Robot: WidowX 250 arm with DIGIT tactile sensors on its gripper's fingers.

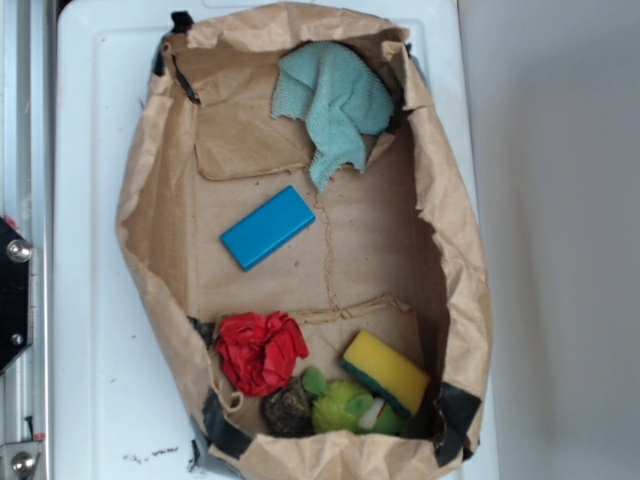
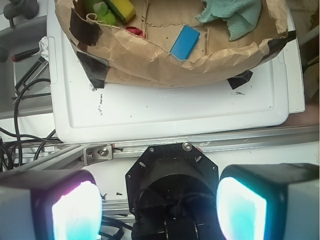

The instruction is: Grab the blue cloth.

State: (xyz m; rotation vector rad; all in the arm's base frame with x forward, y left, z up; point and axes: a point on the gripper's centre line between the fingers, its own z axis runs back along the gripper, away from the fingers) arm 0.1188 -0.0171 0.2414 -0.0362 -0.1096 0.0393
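Aluminium framing with a black bracket (image 1: 12,300) runs down the left edge of the exterior view, beside a white plastic lid-like board (image 1: 85,300) that serves as the work surface. On this board rests a shallow tray formed from crumpled brown paper (image 1: 150,230), its rolled-down rim patched with black tape (image 1: 222,428) at the corners. Inside the tray, contents lie as follows, left to right. A crumpled ball of red paper (image 1: 260,350) sits at the lower left of the floor. A bright blue hard rectangular block (image 1: 267,227) lies flat and diagonal near the centre. A small dark brown lump (image 1: 288,410) touches a green plush toy (image 1: 345,403) at the bottom rim. The blue cloth, a soft pale teal terry washcloth (image 1: 333,103), is bunched in the upper right corner, partly draped against the tray wall and well apart from the block. A yellow sponge with a green scouring layer (image 1: 386,372) lies at the lower right, just beside the plush toy.

In the wrist view, the gripper (image 2: 160,210) hangs outside the tray, above the aluminium rail (image 2: 200,141). Its two fingers (image 2: 75,212) stand spread wide apart, with nothing between them. The washcloth (image 2: 235,14) appears at the top right of that view, inside the tray and far from the fingers.
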